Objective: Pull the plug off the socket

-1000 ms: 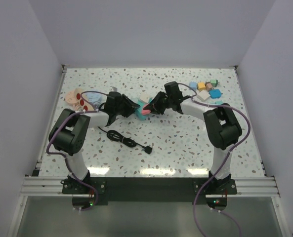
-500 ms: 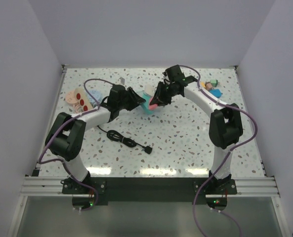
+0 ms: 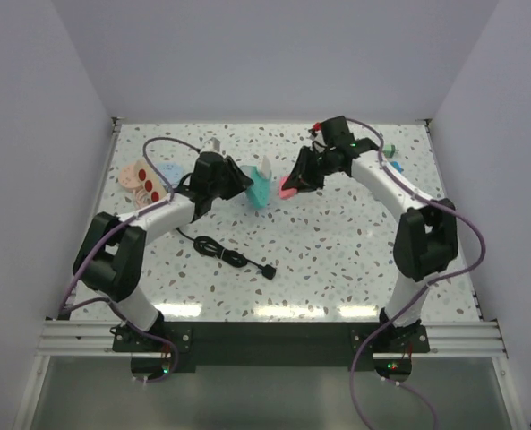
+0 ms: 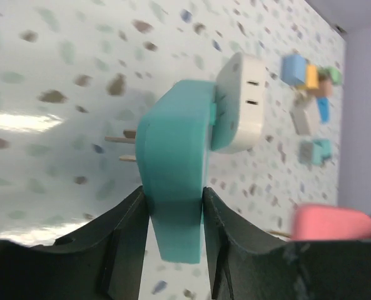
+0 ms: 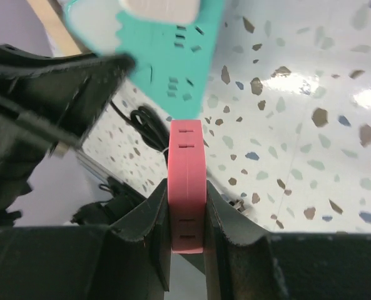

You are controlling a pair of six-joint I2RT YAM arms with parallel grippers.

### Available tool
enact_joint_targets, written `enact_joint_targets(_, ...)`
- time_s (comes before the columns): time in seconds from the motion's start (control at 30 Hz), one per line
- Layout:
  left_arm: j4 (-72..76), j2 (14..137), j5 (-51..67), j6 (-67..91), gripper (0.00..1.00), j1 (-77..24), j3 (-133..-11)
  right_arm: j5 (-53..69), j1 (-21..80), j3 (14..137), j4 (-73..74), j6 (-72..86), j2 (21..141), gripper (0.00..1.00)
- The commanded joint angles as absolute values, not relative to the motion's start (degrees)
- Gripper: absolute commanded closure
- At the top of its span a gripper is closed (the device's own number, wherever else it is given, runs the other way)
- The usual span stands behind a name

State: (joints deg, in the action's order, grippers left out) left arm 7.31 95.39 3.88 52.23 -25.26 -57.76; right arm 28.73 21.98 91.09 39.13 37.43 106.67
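left gripper [image 3: 245,185] pinches the teal adaptor [image 3: 260,190], with a white plug [image 4: 240,103] stuck on it. right gripper [image 3: 297,179] pinches the pink plug [image 3: 288,189], apart from the adaptor at its 3 o'clock. the power strip [image 3: 144,179] lies at the left gripper's 9 o'clock.

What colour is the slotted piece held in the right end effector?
Coral pink; the slotted piece shows best in the right wrist view.

Top external: fixed high at the near edge, looking down over the whole surface [image 3: 337,260]. Wrist views: very close, low, facing each other, both sharing with overhead teal block [image 3: 260,190], pink block [image 3: 289,188].
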Motion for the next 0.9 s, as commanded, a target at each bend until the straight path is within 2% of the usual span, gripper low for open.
enact_joint_targets(0.0,0.1,93.3,-13.2,45.3,1.0,-21.4,-57.4,30.0,15.0,86.9,39.0,41.9,94.1,1.0)
enact_joint_targets(0.17,-2.4,91.8,-12.9,45.3,1.0,-21.4,-56.8,33.2,13.6,80.5,29.4,48.5,91.1,1.0)
enact_joint_targets(0.37,3.9,88.8,-7.6,45.6,1.0,-21.4,-55.3,20.8,10.3,80.5,31.3,46.7,91.1,1.0)
enact_joint_targets(0.43,6.0,88.3,-5.9,45.4,1.0,-21.4,-55.6,13.8,8.0,79.5,29.3,47.2,92.7,1.0)
enact_joint_targets(0.63,11.3,90.6,9.3,42.2,1.0,-21.4,-58.4,-5.0,2.6,79.3,23.8,50.4,100.9,1.0)
enact_joint_targets(0.87,12.7,92.3,17.0,40.3,1.0,-21.4,-56.6,-6.3,-2.5,84.3,19.1,51.2,113.1,1.0)
